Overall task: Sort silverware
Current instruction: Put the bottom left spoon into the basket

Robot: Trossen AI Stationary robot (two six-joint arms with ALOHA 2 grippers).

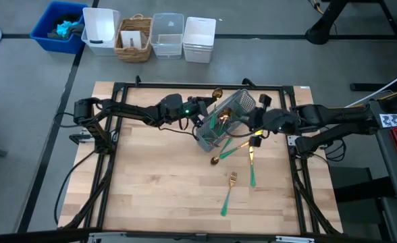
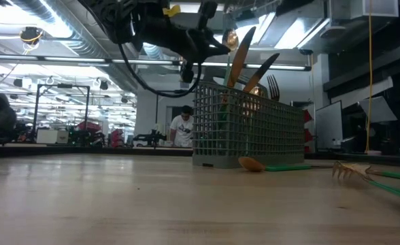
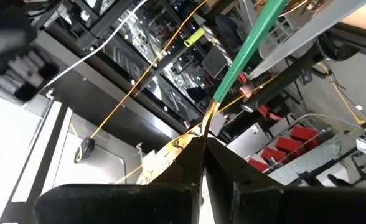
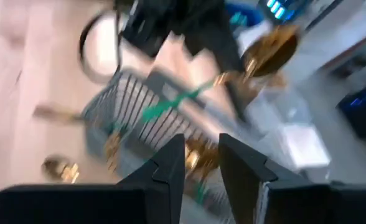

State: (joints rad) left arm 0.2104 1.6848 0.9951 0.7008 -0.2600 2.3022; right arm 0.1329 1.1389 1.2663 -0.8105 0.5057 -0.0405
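The grey wire-mesh caddy stands on the wooden table, with several gold-headed, teal-handled pieces upright in it. My left gripper is at the caddy's left top edge, shut on a spoon. My right gripper hovers open over the caddy's right side, with nothing between its fingers. A spoon, a fork and two other pieces lie flat on the table in front of the caddy. My left gripper pinches the spoon's thin gold neck between its two fingers, where the bowl meets the teal handle. The fingers reach in level from the table's left. The gold bowl is up, and the handle slants down toward the caddy's open top, clear of the table.
Beyond the table's far edge stand a blue bin, white and clear tubs and a wicker basket. A black frame borders the table. The near left of the tabletop is bare wood. People show in the room behind.
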